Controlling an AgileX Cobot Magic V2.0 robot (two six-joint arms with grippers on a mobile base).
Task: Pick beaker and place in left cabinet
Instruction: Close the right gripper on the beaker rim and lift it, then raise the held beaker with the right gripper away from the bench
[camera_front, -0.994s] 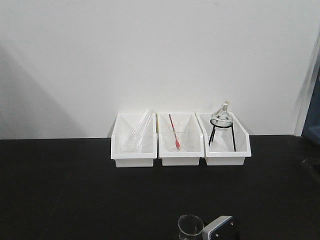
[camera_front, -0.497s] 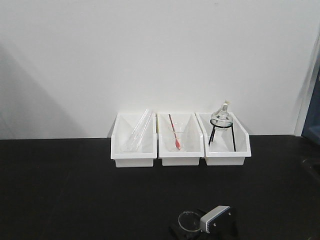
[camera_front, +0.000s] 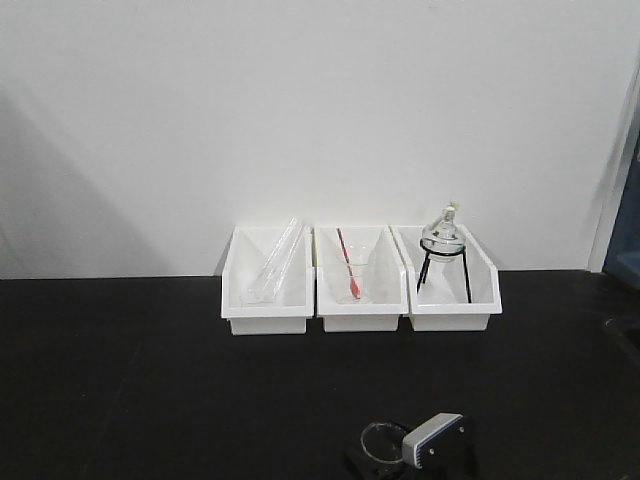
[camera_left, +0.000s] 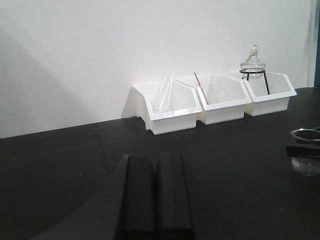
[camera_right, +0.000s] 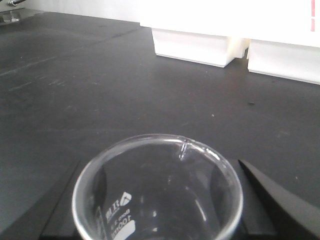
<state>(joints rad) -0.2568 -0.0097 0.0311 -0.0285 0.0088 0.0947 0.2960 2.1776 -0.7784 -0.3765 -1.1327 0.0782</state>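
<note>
The beaker (camera_right: 157, 190) is clear glass with white print. It fills the space between the black fingers (camera_right: 265, 200) of my right gripper (camera_right: 157, 210), which is shut on it. In the front view only the beaker's rim (camera_front: 383, 438) shows at the bottom edge, beside the gripper's grey housing (camera_front: 432, 440). The left wrist view catches the beaker (camera_left: 306, 167) at the far right, with a black finger across it. My left gripper (camera_left: 155, 160) is shut and holds nothing, well above the black table. The left cabinet is out of view.
Three white bins (camera_front: 265, 312) stand in a row against the white wall. The left one holds glass tubes (camera_front: 275, 262), the middle one a conical glass with a red rod (camera_front: 350, 275), the right one a flask on a black tripod (camera_front: 442, 238). The black table (camera_front: 150, 380) stretches in front.
In the front view the beaker and the right gripper's housing have shifted slightly away from the camera. The beaker now shows as a thin rim instead of a taller glass.
</note>
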